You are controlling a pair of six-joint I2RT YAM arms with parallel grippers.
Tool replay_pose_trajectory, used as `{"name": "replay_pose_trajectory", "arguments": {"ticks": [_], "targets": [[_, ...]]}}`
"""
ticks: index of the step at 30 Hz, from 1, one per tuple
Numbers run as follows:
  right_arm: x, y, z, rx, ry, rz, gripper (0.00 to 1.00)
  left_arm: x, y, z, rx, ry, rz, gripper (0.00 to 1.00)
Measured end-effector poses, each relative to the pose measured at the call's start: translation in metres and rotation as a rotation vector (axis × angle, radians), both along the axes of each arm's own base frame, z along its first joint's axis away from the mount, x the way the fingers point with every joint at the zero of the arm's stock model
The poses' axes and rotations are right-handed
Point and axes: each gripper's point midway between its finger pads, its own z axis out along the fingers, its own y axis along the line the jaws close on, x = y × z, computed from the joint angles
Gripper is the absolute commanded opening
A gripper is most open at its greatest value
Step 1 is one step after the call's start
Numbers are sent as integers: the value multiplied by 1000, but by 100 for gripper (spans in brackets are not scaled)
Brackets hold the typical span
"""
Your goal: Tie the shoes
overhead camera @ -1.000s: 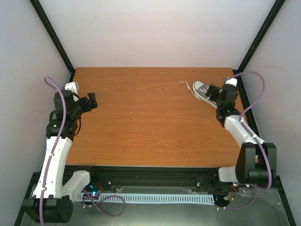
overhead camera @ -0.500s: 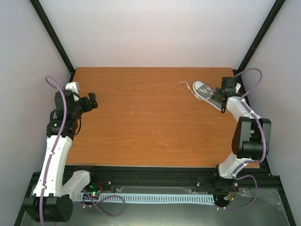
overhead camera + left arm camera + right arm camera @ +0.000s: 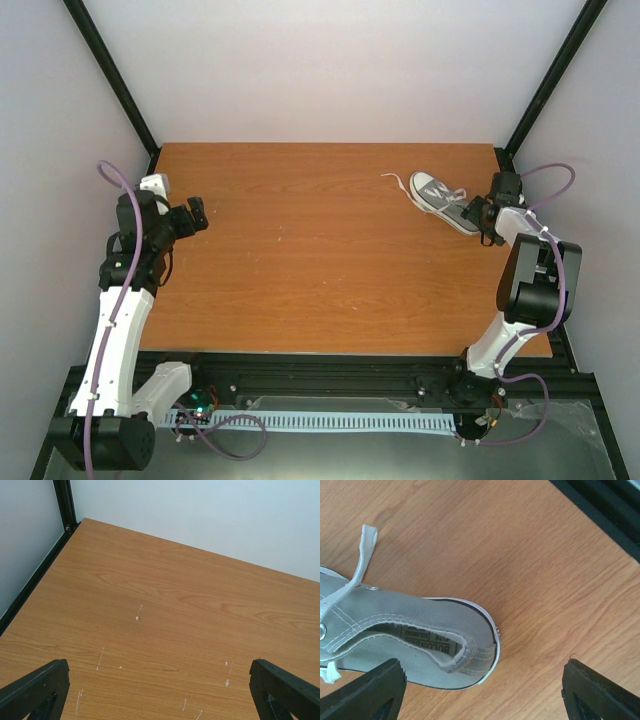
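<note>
A small grey sneaker (image 3: 441, 199) with a white toe cap and white laces lies at the far right of the table, toe pointing left and away. A loose lace end (image 3: 393, 180) trails to its left. My right gripper (image 3: 485, 215) is open just behind the shoe's heel, near the right edge. In the right wrist view the heel (image 3: 470, 650) lies between the spread fingertips (image 3: 370, 690), with a lace (image 3: 360, 565) over the grey side. My left gripper (image 3: 195, 215) is open and empty over the far left of the table; its fingertips (image 3: 35, 690) show above bare wood.
The wooden table (image 3: 320, 260) is boxed in by white walls and black frame posts (image 3: 110, 80). The right table edge and black rail (image 3: 605, 505) lie close beyond the shoe's heel. Small white scuffs (image 3: 138, 614) mark the wood under the left gripper.
My right arm has swung back and right: the gripper moved from over the shoe's middle to just behind its heel. The shoe stays in place. The left arm has not moved.
</note>
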Motion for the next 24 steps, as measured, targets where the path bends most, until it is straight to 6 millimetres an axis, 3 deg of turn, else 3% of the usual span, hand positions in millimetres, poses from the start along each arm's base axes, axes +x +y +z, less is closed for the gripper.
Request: {"name": "replay_pose_trajectory", "arguments": {"ticks": [5,9,14,17,18,24], "targets": [[6,4,-1,35,-26,11,79,2,0,-3,2,10,-1,100],[10,6,-3,55,-40,3,68,2,0,-5,2,17,-1,100],[10,2,-31,119,-1,-52,36,2,-1,-5,-1,18,-7,100],[13,1,-34,161,-25,-54,8,2,-1,-5,-1,18,-8,100],[14,0,-33,168,-30,-58,4,2,-1,-5,-1,18,-8,100],[9,2,-33,200,-49,-53,3,1,-1,-4,-2,16,-9,100]]}}
